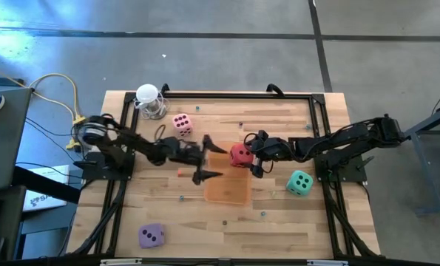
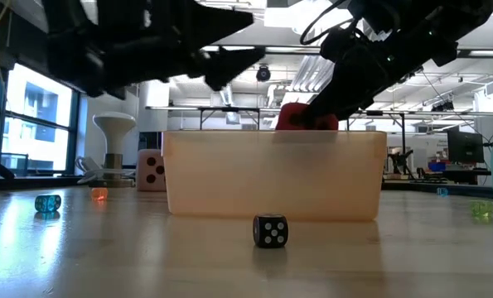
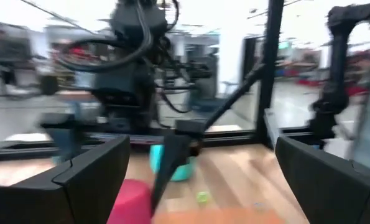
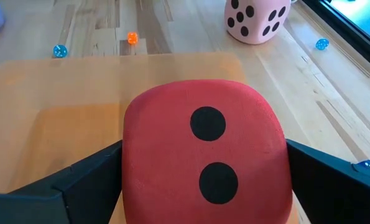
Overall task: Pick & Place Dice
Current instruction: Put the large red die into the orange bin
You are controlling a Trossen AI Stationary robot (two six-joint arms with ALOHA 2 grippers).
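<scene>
Over the orange tray (image 1: 227, 193) the right gripper (image 4: 203, 171) has the red die (image 1: 240, 154) between its open fingers — the left gripper (image 1: 207, 160), spread empty beside, may bump it.

The middle of the table (image 1: 279, 222) is crowded: the orange tray (image 1: 227, 188) is overhung by the left gripper (image 1: 208, 159) on one side and by the right gripper (image 1: 255, 157) on the other, with the red die (image 1: 240, 154) lodged between the right gripper's fingers at the tray's far corner. The far left corner is blocked by a white stand (image 1: 149, 100) and the pink die (image 1: 181, 123) just beside it. Open wood is left along the near edge between the lilac die (image 1: 151, 236) and the teal die (image 1: 299, 182), broken only by small scattered dice (image 2: 270, 231)
</scene>
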